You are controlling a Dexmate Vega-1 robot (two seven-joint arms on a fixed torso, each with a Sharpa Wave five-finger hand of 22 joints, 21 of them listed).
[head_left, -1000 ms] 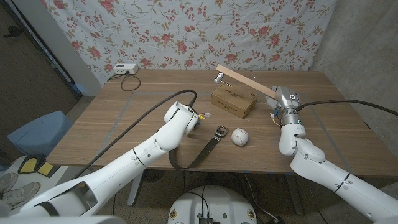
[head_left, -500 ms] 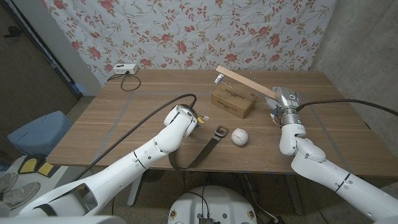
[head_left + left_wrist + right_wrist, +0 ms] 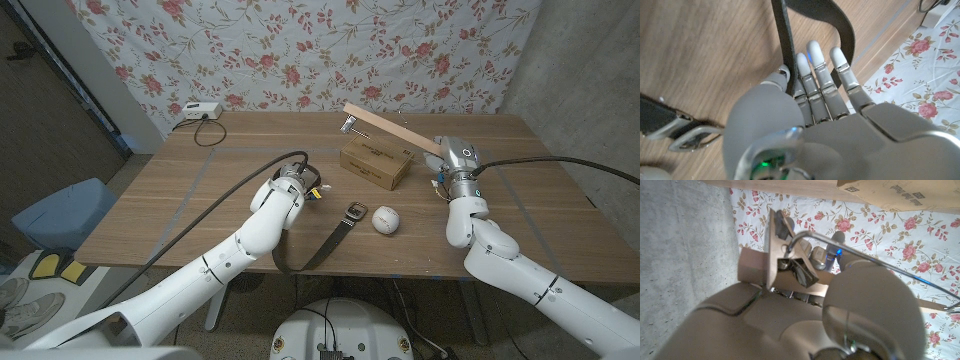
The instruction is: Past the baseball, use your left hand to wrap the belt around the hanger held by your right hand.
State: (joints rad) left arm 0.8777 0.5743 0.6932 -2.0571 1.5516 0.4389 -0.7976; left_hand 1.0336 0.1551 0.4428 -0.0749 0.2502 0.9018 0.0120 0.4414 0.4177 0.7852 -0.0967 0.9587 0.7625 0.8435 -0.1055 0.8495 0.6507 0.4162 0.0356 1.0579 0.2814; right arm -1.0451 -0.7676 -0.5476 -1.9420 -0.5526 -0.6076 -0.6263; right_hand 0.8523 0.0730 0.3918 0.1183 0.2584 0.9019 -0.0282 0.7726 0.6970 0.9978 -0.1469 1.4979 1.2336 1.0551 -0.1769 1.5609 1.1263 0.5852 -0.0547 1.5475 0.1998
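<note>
left hand (image 3: 805,100) grasps the belt (image 3: 322,243) near the counter's front; right hand (image 3: 452,165) grasps the hanger (image 3: 392,130). hanger lies beyond the baseball (image 3: 386,219), up and rightward.

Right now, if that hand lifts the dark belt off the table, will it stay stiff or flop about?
Probably flop: the belt already curves near the table edge. In the wrist view it bends in a loop past the left hand. Its metal buckle end likely hangs heavier and may swing.
</note>
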